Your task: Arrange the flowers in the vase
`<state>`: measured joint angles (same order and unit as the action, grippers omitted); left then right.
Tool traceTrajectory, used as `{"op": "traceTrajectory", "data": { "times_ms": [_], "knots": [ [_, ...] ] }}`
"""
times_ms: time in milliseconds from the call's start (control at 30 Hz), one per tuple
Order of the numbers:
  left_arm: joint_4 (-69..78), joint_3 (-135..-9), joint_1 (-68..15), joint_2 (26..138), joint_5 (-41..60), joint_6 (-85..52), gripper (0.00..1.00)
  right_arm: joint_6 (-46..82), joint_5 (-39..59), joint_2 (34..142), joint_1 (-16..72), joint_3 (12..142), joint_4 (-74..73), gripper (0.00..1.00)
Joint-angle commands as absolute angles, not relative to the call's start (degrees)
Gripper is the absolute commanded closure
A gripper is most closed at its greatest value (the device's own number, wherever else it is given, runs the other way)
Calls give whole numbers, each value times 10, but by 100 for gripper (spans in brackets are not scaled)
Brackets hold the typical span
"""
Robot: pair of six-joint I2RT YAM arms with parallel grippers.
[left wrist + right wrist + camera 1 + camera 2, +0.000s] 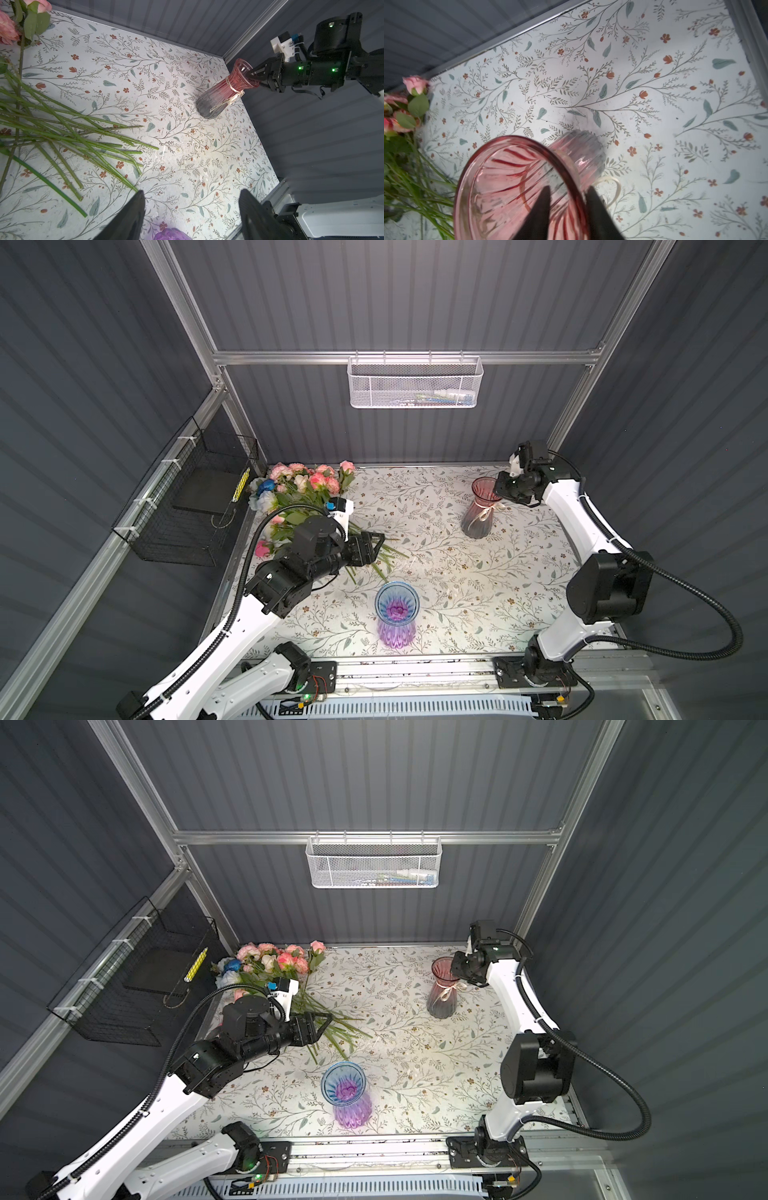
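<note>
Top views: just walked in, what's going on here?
Nothing is in a vase yet. The flowers lie in a pile at the far left corner of the table, stems pointing toward the middle. The left gripper is open and empty beside the stem ends. The right gripper straddles the rim of the pink ribboned vase, one finger inside and one outside; I cannot tell whether it is clamped. The blue-purple vase stands empty near the front.

Cannot tell contents of white mesh basket (374,381): too small. See flowers (307,485) only partly, mid-stems behind left arm (316,547). Find purple vase (169,235) cut by frame edge in left wrist view only.
</note>
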<state>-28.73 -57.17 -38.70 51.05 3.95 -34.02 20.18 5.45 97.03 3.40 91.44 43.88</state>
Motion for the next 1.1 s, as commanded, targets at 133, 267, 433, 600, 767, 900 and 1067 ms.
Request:
{"op": "traceTrajectory", "data": {
  "times_ms": [133, 267, 433, 600, 767, 900, 1067],
  "knots": [
    [-326, -591, -390, 493, 45, -332, 24, 205, 81, 907, 41, 919, 433, 37],
    [-327, -588, -391, 487, 31, -331, 1, 203, 87, 837, 81, 891, 429, 33],
    [-314, -580, -390, 481, 18, -333, 0, 190, 113, 763, 189, 825, 420, 32],
    [-311, -576, -391, 467, -10, -331, 0, 167, 172, 717, 326, 775, 414, 34],
    [-299, -563, -390, 448, -14, -325, 2, 148, 145, 721, 482, 762, 442, 35],
    [-305, -561, -390, 452, -12, -329, 3, 146, 115, 746, 543, 769, 469, 37],
    [-309, -560, -390, 459, -5, -332, 4, 138, 95, 780, 577, 776, 504, 41]
  ]
}}
